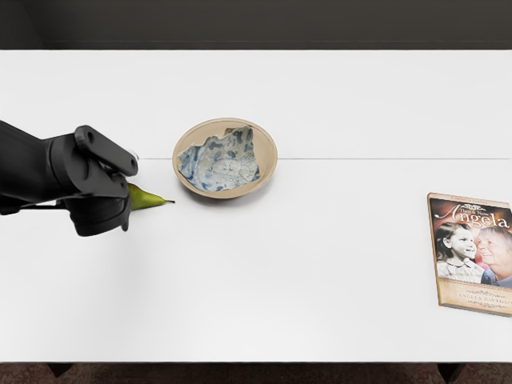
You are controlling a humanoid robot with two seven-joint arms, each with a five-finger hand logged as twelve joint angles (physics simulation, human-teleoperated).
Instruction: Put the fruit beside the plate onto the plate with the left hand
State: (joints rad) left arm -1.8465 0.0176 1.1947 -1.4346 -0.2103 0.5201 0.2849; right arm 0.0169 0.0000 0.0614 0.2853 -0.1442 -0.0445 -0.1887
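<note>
A green pear (150,198) lies on the white table just left of the plate, its stem pointing right toward it. The plate (265,142) is a tan round dish with a jagged blue-and-white ceramic shard lying inside. My left hand (112,188), black, comes in from the left edge and sits over the pear's fat left end, hiding that part. Only the pear's narrow end and stem stick out to the right of the hand. Whether the hand grips the pear is not visible.
A book (472,252) with two faces on its cover lies near the right edge of the table. A thin seam (384,158) runs across the tabletop at the plate's height. The table's front edge runs along the bottom of the view.
</note>
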